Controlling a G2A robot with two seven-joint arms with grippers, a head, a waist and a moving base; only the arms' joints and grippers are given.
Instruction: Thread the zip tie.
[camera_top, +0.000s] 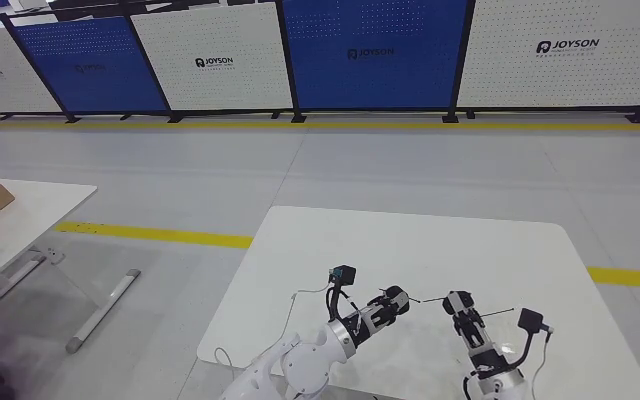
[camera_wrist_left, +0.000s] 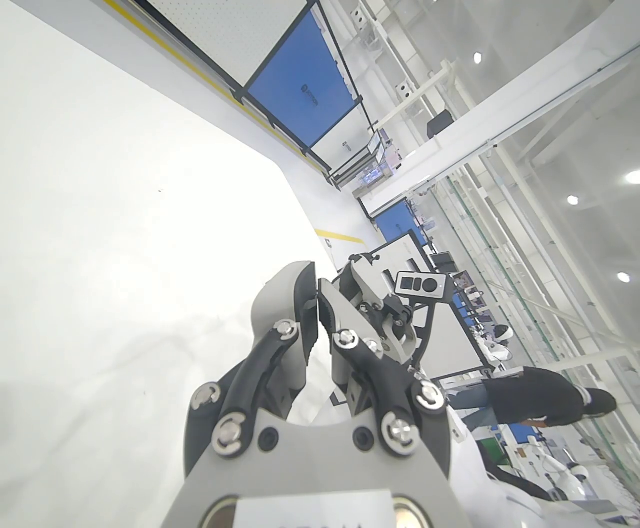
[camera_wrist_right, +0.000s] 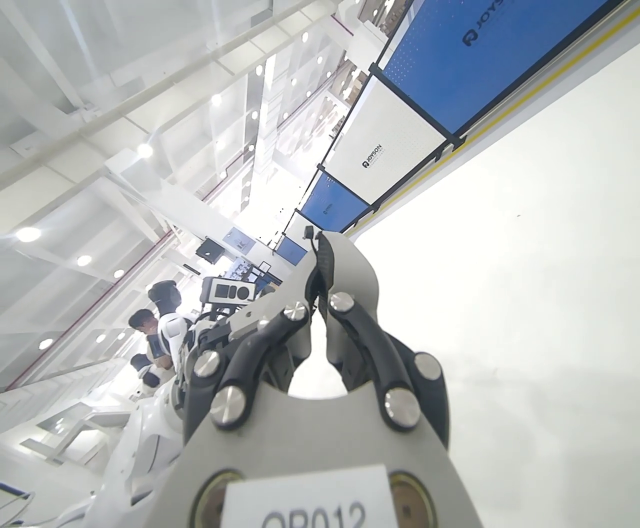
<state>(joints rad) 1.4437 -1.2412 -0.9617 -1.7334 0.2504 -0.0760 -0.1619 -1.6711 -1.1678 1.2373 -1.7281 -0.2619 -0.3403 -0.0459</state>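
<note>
Two thin black ends reach towards each other between my two grippers, with a small break between them, well above the near part of the white table (camera_top: 400, 240). My left gripper (camera_top: 400, 297) (camera_wrist_left: 317, 292) is shut with a thin strip pinched between its pads. My right gripper (camera_top: 453, 300) (camera_wrist_right: 320, 245) is shut on the zip tie, whose black strip runs along its fingers. The tie's small square head (camera_wrist_right: 309, 233) sticks out past the fingertips. A further thin black length (camera_top: 500, 309) trails out behind the right gripper. In the left wrist view the right gripper (camera_wrist_left: 362, 280) sits just beyond my left one.
The table's near edge (camera_top: 230, 355) lies close to both arms, with bare white surface stretching ahead of them. A second white table (camera_top: 30, 210) stands off to the left. Blue and white panels (camera_top: 370, 50) line the far side of the floor.
</note>
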